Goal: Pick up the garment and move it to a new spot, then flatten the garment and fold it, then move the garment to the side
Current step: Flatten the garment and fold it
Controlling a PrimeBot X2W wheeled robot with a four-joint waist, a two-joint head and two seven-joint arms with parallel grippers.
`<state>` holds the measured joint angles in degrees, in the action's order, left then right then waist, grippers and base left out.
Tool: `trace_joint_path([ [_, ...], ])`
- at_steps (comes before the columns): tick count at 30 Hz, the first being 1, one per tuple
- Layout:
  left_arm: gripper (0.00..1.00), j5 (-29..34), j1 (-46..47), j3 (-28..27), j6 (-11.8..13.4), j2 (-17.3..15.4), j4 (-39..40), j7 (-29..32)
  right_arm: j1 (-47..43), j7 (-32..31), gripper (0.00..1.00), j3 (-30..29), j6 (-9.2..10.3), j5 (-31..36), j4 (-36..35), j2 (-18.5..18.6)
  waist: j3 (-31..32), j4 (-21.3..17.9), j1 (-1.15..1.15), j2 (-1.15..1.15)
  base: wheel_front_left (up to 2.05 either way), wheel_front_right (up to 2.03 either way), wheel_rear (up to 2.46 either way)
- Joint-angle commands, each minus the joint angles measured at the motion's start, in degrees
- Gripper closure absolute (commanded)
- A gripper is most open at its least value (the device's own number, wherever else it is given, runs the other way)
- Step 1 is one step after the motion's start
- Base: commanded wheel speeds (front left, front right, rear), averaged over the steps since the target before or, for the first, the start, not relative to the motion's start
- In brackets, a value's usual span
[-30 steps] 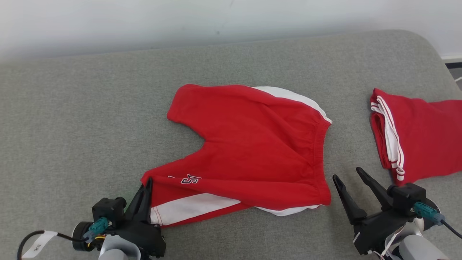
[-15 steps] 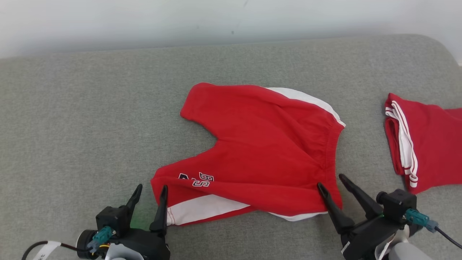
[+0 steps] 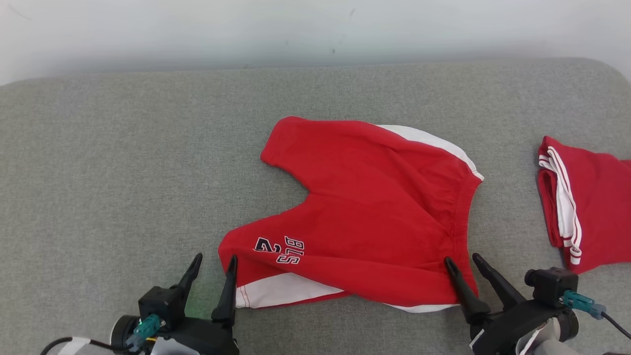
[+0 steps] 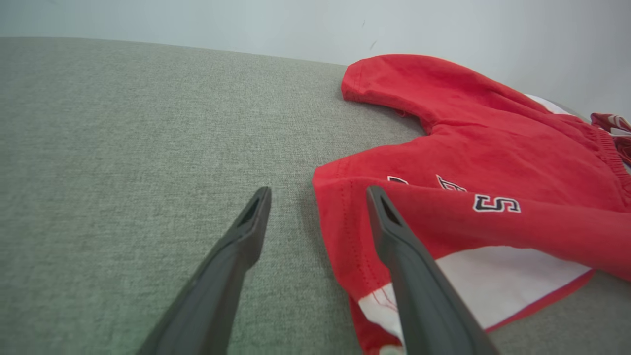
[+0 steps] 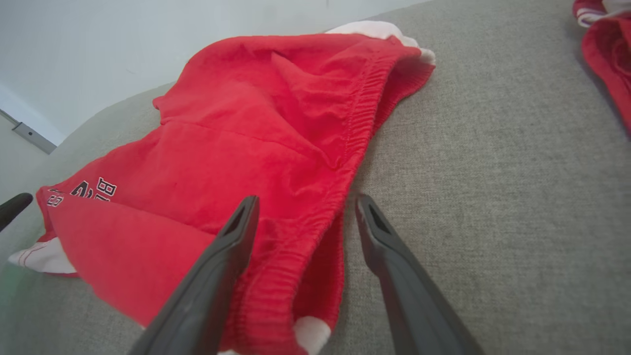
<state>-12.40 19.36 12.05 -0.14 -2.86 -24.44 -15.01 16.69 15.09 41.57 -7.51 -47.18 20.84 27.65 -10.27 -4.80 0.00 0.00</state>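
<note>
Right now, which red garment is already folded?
The striped garment at far right; the lettered shorts in the middle lie spread out, unfolded.

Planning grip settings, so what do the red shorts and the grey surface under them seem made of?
Red shorts: probably soft knit cotton-type jersey, matte; limp folds, gathered elastic waistband. Grey surface: seemingly woven upholstery fabric, matte, with a visible flecked weave.

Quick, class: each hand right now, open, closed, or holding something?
Left hand: open, holding nothing, beside the red shorts.
Right hand: open, holding nothing, at their waistband.
</note>
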Motion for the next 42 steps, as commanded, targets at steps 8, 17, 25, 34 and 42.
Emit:
trace_joint_path([
  [8,0.0,0.31,-1.24,0.82,-0.05,-0.08,0.77,-0.21,-0.41,0.05,0.47,-0.06,0.05,-4.23,1.95,-1.32,0.34,0.44,0.0,0.0,0.0,0.0,0.0],
  [17,0.0,0.49,-1.37,0.83,-0.22,-0.07,1.6,-0.21,2.02,0.05,1.0,-0.88,0.05,-4.71,1.71,-0.74,0.43,1.31,0.0,0.0,0.0,0.0,0.0],
  [25,0.0,-0.31,-0.46,2.4,-0.29,-0.08,2.51,-0.21,7.72,0.05,1.0,-2.09,0.05,-2.3,1.83,0.67,-0.67,3.0,0.0,0.0,0.0,0.0,0.0],
  [34,0.0,-2.21,1.35,6.66,0.48,-0.07,3.52,-0.21,15.86,0.06,1.0,-1.34,0.05,0.57,11.63,2.36,-2.39,7.79,0.0,0.0,0.0,0.0,0.0],
  [42,0.0,-3.19,1.27,8.38,1.55,-0.09,4.44,-0.21,19.02,0.04,0.66,-3.46,0.05,5.4,21.97,1.92,-3.09,11.47,0.0,0.0,0.0,0.0,0.0],
])
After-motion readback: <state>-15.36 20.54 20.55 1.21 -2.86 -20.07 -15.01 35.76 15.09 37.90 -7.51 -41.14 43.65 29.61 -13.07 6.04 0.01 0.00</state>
